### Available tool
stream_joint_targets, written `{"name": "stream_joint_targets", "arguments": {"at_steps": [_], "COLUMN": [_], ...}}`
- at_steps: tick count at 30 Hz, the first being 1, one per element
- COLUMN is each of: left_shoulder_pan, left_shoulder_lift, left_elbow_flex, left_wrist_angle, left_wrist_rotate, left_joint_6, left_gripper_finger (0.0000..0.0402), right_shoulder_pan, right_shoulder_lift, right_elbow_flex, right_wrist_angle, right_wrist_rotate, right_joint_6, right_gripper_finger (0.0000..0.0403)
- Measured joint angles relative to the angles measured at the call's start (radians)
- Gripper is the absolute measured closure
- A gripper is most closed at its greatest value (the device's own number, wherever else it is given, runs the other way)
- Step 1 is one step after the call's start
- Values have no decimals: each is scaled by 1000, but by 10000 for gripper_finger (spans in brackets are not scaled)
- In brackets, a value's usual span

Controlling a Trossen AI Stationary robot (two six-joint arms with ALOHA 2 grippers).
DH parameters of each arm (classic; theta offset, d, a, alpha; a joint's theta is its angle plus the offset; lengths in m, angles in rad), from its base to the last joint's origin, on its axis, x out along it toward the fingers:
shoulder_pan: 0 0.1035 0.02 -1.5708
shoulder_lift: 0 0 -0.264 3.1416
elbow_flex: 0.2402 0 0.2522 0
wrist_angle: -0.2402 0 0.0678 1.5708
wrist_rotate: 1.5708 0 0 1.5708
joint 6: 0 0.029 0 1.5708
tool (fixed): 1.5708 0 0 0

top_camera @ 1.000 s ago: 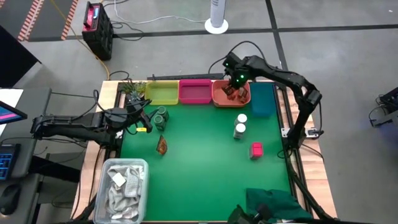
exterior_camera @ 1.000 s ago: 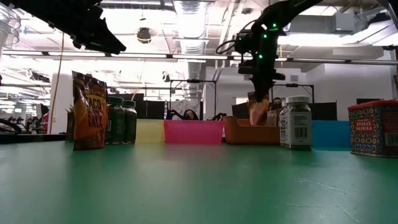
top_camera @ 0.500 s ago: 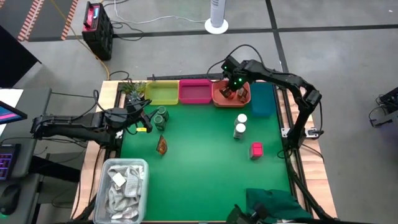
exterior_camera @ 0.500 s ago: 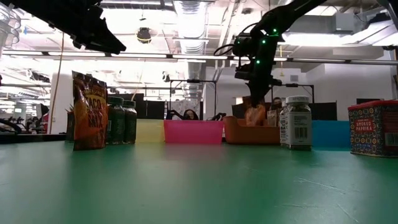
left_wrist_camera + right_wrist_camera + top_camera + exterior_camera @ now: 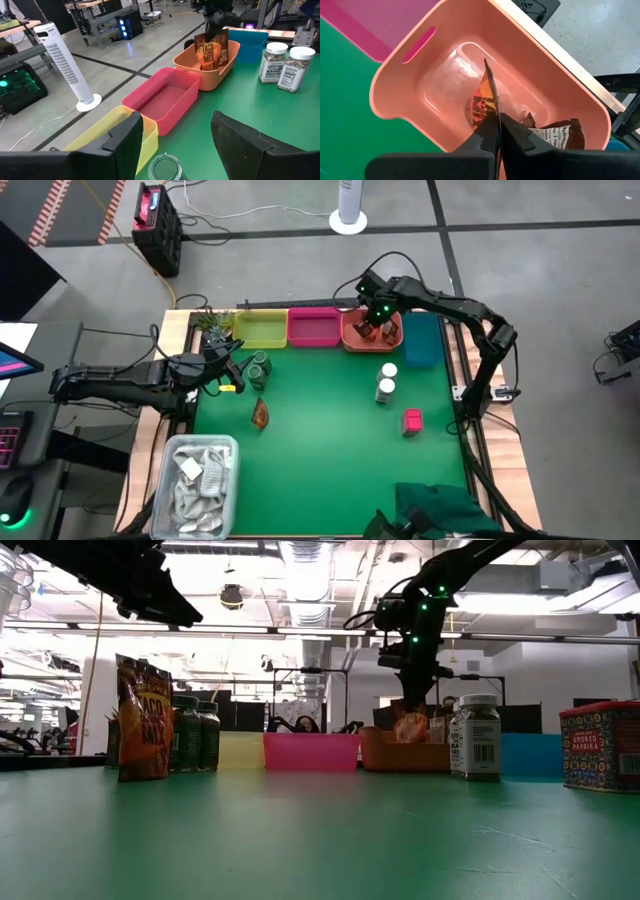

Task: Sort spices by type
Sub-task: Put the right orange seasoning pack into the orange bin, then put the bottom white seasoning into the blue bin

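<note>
My right gripper (image 5: 375, 323) hovers over the orange tray (image 5: 348, 332) at the far edge, shut on an orange-brown packet (image 5: 481, 107) that reaches down into it. A second packet (image 5: 555, 136) lies in that tray. The third packet (image 5: 260, 414) stands on the green mat at the left. My left gripper (image 5: 238, 370) waits open beside the two dark green jars (image 5: 258, 366); one jar's lid (image 5: 165, 169) shows between its fingers. Two white-capped jars (image 5: 386, 380) and one pink box (image 5: 412, 421) stand at the right. My right gripper (image 5: 496, 131) pinches the packet's top edge (image 5: 492, 112) between its two fingers, coming from above and pointing down. The packet hangs upright below the fingers inside the orange tray (image 5: 395, 95). Whether its bottom touches the tray floor cannot be told.
Yellow (image 5: 262, 328), pink (image 5: 313, 327) and teal (image 5: 422, 340) trays line the far edge beside the orange one. A clear tub of grey-white cloth items sits at the near left corner, a green cloth (image 5: 440, 510) at the near edge. The mat's middle is bare.
My right gripper has shifted a little toward the table's left over the orange tray and lowered the packet, which now sits deeper in the tray. Over the last half second it has kept still, shut on the packet.
</note>
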Motion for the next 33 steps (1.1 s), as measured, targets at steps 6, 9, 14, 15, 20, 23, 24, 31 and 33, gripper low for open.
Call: {"name": "stream_joint_targets", "arguments": {"at_steps": [6,9,14,15,20,23,24,31,33], "left_shoulder_pan": [0,0,0,0,0,0,0,0,0], "left_shoulder_lift": [0,0,0,0,0,0,0,0,0], "left_elbow_flex": [0,0,0,0,0,0,0,0,0], "left_wrist_angle": [0,0,0,-1,0,0,-1,-1,-1], "left_wrist_rotate": [0,0,0,0,0,0,0,0,0], "left_joint_6": [0,0,0,0,0,0,0,0,0], "left_gripper_finger": [178,178,178,178,178,178,178,178,178], "right_shoulder_pan": [13,16,15,17,22,21,21,39,54], "right_shoulder_lift": [0,0,0,0,0,-2,-3,-8,-8], "right_elbow_flex": [0,1,1,1,1,1,2,60,86], "right_wrist_angle": [-3,-9,-17,-17,-16,-16,-16,-21,-21], "right_wrist_rotate": [0,0,1,1,1,1,1,3,3], "right_joint_6": [-7,-9,-9,-8,-9,-9,-9,-40,-64], "right_gripper_finger": [352,335,297,288,249,231,227,207,205]}}
